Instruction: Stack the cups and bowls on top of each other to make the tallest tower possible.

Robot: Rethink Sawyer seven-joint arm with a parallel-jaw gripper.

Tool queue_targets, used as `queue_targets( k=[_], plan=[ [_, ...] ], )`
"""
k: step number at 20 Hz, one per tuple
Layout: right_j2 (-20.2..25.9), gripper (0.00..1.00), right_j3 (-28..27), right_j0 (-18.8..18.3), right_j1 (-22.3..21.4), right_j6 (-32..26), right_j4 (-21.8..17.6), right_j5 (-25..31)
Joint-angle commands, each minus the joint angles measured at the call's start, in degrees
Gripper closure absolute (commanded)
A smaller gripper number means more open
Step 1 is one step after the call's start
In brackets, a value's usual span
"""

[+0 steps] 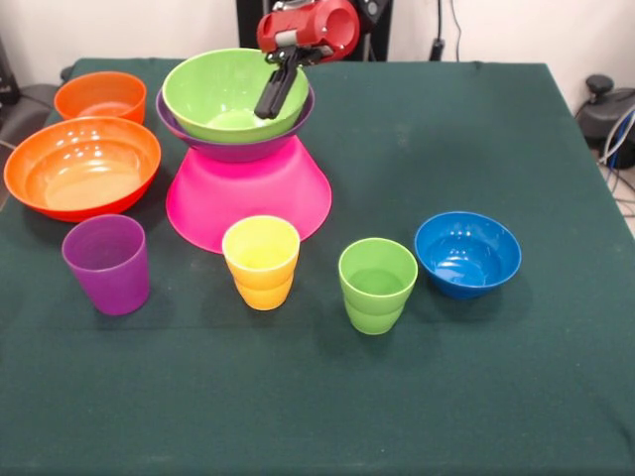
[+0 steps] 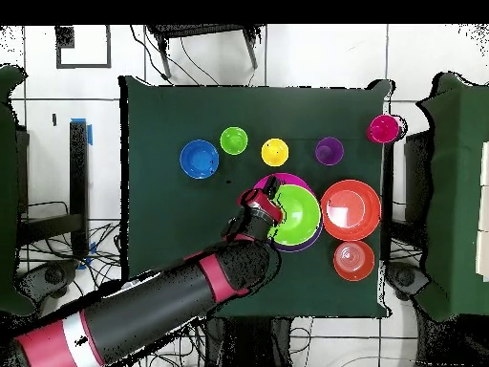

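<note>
The desk (image 1: pixel 476 397) carries the tower (image 1: pixel 243 159) at upper left of centre in the front view: pink bowl (image 1: pixel 248 193) inverted, purple bowl (image 1: pixel 233 151) on it, green bowl (image 1: pixel 223 94) on top. The gripper (image 1: pixel 275 91) hangs closed at the green bowl's right side, not gripping it. A sideways knock could tip that bowl or slide the pile off the sloped pink base. The large orange bowl (image 1: pixel 81 167) touches nothing but sits near. Purple cup (image 1: pixel 107 263), yellow cup (image 1: pixel 261 262) and green cup (image 1: pixel 377 284) wait below; a low swing could topple them.
</note>
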Motion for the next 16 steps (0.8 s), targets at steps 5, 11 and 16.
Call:
queue_targets(
  k=[5,11,16],
  plan=[
    [10.88,1.00,0.19,0.59,-0.43,-7.10,-2.25,-5.54],
    [11.39,1.00,1.43,0.43,2.34,-8.06,0.85,-8.90],
    [12.22,1.00,2.83,0.80,2.98,-7.77,0.99,-10.09]
  ],
)
